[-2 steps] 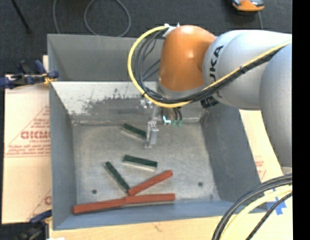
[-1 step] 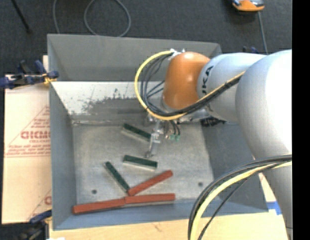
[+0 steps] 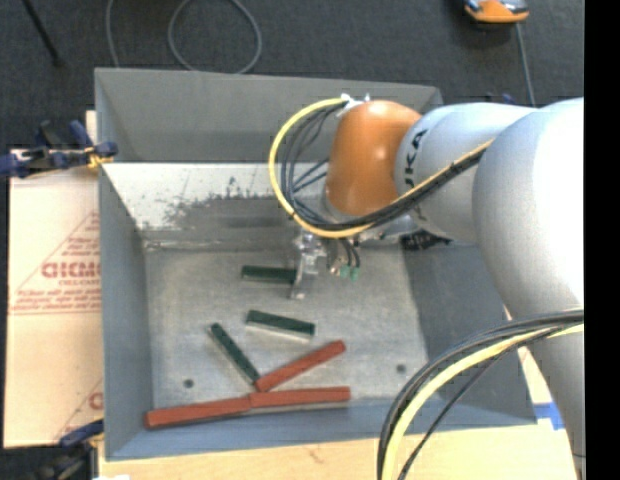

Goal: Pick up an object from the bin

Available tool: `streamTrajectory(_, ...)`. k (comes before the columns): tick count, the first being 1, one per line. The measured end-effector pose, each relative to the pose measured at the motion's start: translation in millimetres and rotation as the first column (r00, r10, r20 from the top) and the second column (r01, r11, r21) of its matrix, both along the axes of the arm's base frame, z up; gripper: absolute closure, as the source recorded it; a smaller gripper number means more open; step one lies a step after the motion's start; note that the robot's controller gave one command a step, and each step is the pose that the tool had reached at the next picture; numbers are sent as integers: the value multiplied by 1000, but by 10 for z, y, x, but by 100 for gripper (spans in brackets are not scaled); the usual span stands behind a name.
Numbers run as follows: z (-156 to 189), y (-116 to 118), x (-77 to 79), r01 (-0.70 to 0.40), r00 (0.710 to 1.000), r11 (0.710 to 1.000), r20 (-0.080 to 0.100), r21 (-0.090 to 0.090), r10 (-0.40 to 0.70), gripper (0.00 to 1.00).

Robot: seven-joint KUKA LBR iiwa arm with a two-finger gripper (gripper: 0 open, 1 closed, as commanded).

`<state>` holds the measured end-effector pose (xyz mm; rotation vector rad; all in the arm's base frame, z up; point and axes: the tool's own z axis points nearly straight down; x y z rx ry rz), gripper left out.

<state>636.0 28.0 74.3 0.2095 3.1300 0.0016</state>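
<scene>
The end effector (image 3: 305,271) is hanging low over the back middle of the bin (image 3: 125,298), whose grey metal floor is looking scuffed and speckled and whose far wall is showing a band of dark flecks. It is standing right at the right end of a short dark green bar (image 3: 266,274), a flat, straight-edged stick that is lying almost level across the floor. Whether the end effector is released or clenched is not something the view is giving away, and the meeting of bar and tool is too small to read as a grasp. Above it, a smooth, glossy orange cover (image 3: 368,158) is capping the wrist, with yellow cables (image 3: 280,173) looping round its left side. Nearer the front, a second green bar (image 3: 280,323) of the same flat shape is lying apart from the first, and a third green bar (image 3: 234,353) is slanting down to the right. A short red-brown strip (image 3: 301,365) is angling up to the right from that third bar's lower end. Two longer red-brown strips (image 3: 198,412) are lying end to end along the front wall.
</scene>
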Motion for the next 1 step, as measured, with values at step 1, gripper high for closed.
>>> streamTrajectory(1,1552,-102,59,-8,1000,1000,9,0,8,100)
